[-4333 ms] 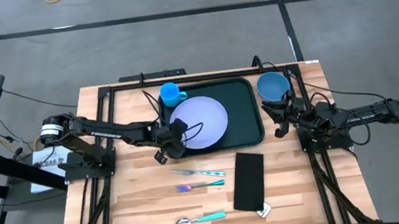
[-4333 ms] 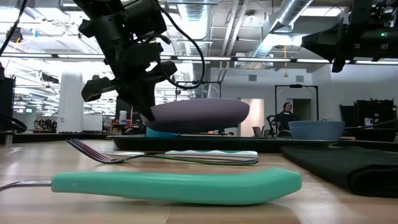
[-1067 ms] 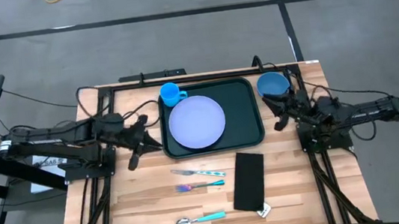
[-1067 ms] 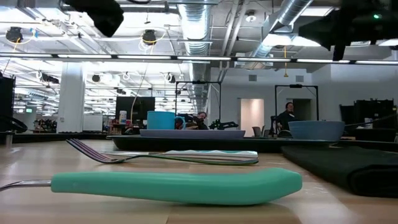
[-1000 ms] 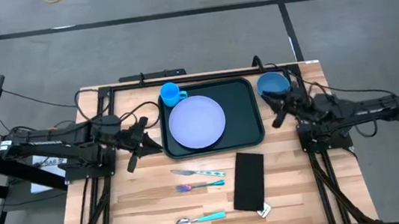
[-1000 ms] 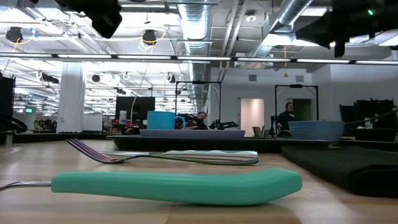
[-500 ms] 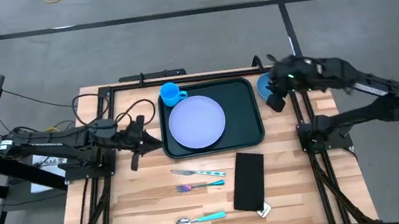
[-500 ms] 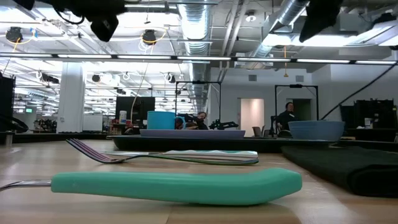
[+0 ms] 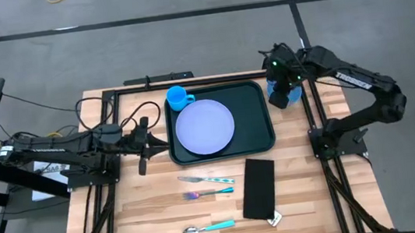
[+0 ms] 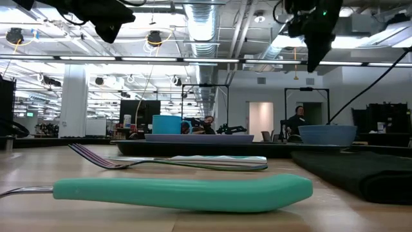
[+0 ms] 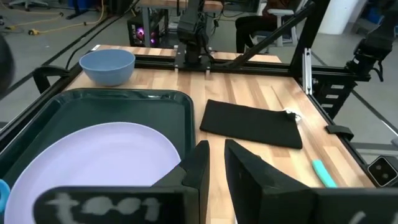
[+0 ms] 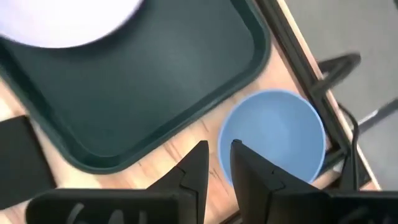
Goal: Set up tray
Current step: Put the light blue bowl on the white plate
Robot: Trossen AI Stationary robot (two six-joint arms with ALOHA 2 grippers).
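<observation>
Background person [image 10: 297, 120] appears only at table height.

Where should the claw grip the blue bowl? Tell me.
Grip the bowl by its rim, from above: it sits upright and open on the table beside the tray. The right claw hangs over its tray-side edge; both fingers are still well above it.
</observation>
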